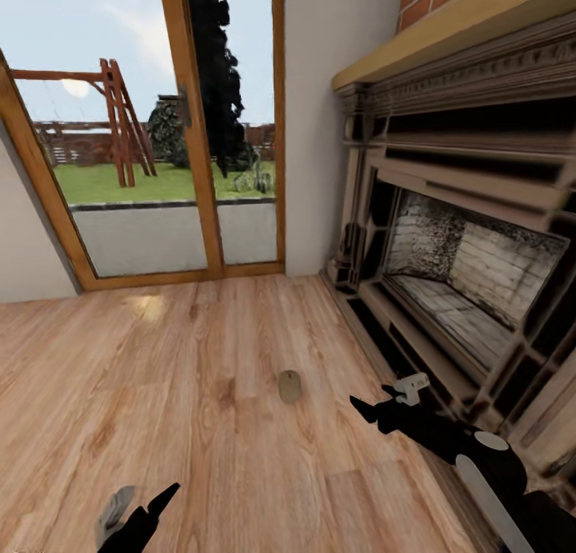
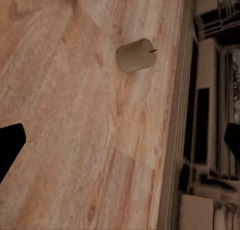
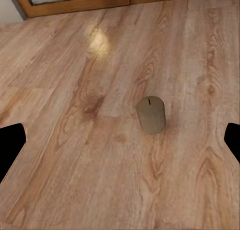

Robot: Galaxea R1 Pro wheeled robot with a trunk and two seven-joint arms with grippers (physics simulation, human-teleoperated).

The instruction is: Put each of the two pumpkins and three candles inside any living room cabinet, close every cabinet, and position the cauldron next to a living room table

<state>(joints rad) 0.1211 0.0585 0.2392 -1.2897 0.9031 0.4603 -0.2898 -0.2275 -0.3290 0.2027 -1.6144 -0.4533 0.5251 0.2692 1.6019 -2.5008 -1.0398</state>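
Note:
One tan candle (image 1: 290,386) stands upright on the wooden floor, a short wick on top. My right gripper (image 1: 388,397) hovers open just to its right, near the fireplace base. Its wrist view looks at the candle (image 3: 151,114) ahead of the open gripper (image 3: 120,142), apart from both fingertips. My left gripper (image 1: 144,501) is open low at the near left, well short of the candle. Its wrist view has the candle (image 2: 135,55) far ahead of the open gripper (image 2: 120,145). The pumpkins, cabinet, cauldron and table are out of view.
A large dark fireplace (image 1: 472,273) with a raised hearth edge fills the right side, under a tan mantel (image 1: 448,33). A wood-framed glass door (image 1: 160,137) to a garden stands ahead. Bare plank floor (image 1: 160,377) spreads left of the candle.

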